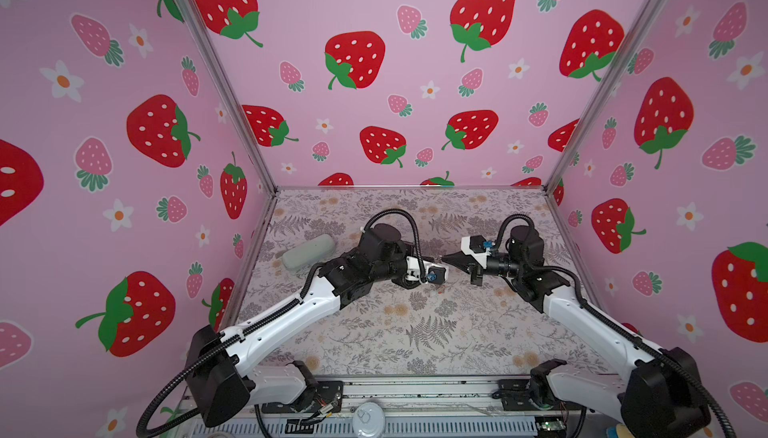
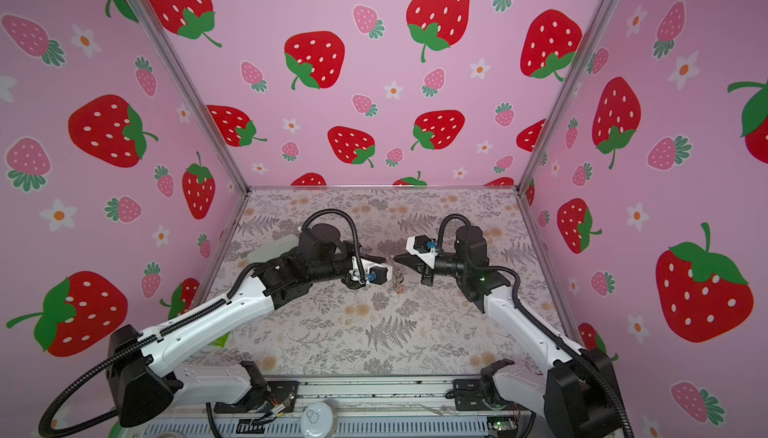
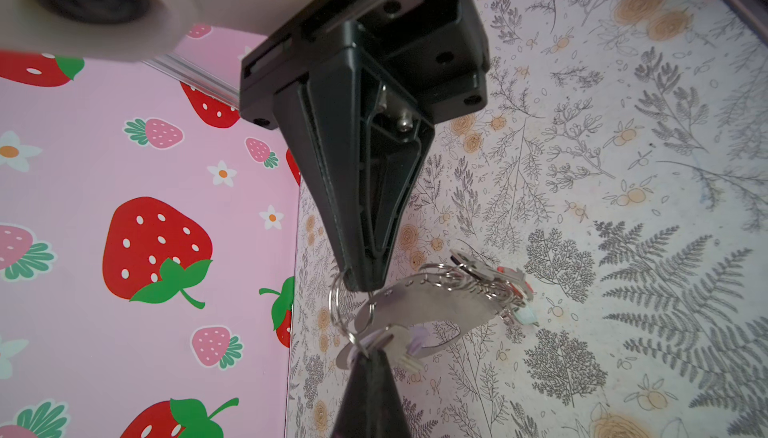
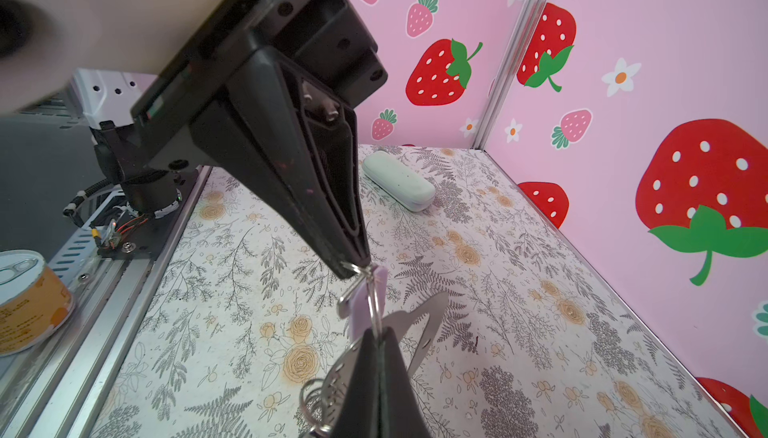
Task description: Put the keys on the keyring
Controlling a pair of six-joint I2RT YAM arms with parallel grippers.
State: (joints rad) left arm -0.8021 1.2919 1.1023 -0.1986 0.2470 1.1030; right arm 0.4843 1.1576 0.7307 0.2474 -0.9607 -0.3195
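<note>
Right gripper (image 3: 361, 284) clamped on the keyring (image 3: 432, 303), left gripper (image 4: 357, 267) clamped on the lilac key (image 4: 357, 315), lower centre; the left should feed it along the coil gently, the right bracing.

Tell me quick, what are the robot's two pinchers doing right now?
Left gripper: closed, pinching the small key with a lilac plastic tag.
Right gripper: closed, pinching the thin silvery metal keyring.
</note>
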